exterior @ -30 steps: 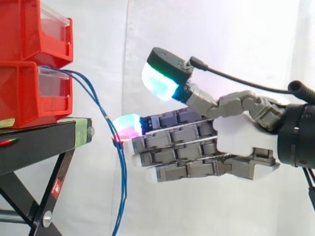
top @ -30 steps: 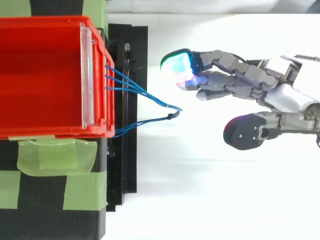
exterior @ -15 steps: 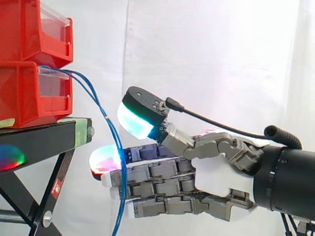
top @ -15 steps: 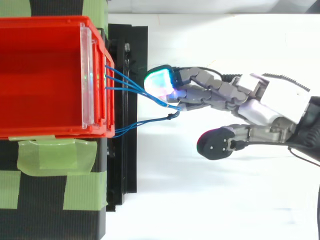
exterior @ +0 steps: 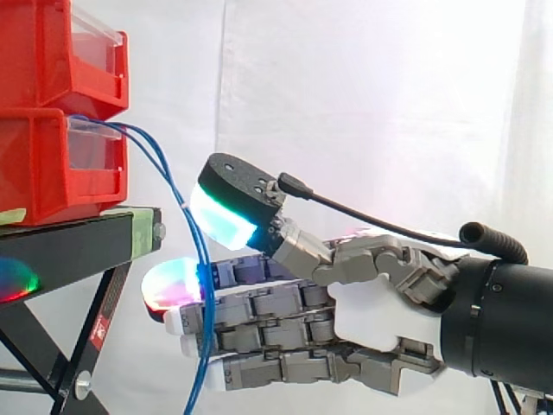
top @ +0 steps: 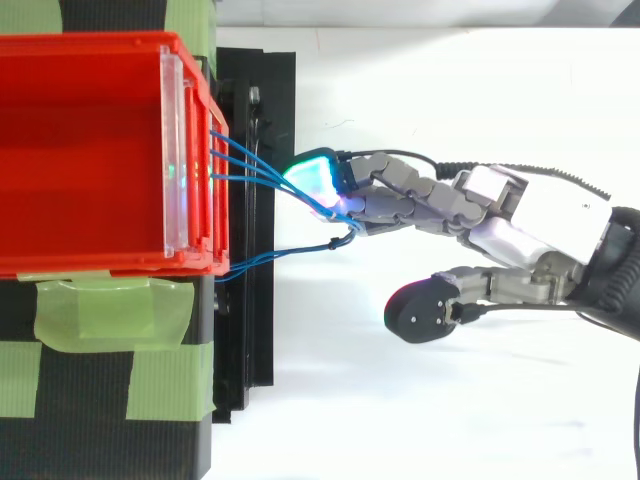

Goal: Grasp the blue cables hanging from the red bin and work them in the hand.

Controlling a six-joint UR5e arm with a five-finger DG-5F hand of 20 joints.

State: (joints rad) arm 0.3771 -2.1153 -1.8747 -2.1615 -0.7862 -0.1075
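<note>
Several thin blue cables (exterior: 164, 169) hang out of the lower red bin (exterior: 43, 164) and droop past the stand. From above, the blue cables (top: 250, 165) leave the front of the red bin (top: 90, 140) and meet at a small tie. My hand (exterior: 371, 316) reaches in from the right with straight fingers. Its glowing fingertips (exterior: 168, 284) lie against the cables, which cross in front of them. In the top view the hand (top: 520, 220) has its fingertips (top: 315, 182) on the cable bundle, while the thumb (top: 425, 312) stands well apart. Nothing is pinched.
The bins rest on a black stand (exterior: 69, 246) with slanted legs; another red bin (exterior: 60, 52) is stacked above. Green tape (top: 110, 312) covers parts of the stand top. A white curtain (exterior: 363, 86) hangs behind.
The hand has moved left toward the bin and lower. Its fingertips went from just short of the cables to lying against them, nudging the bundle toward the stand.
</note>
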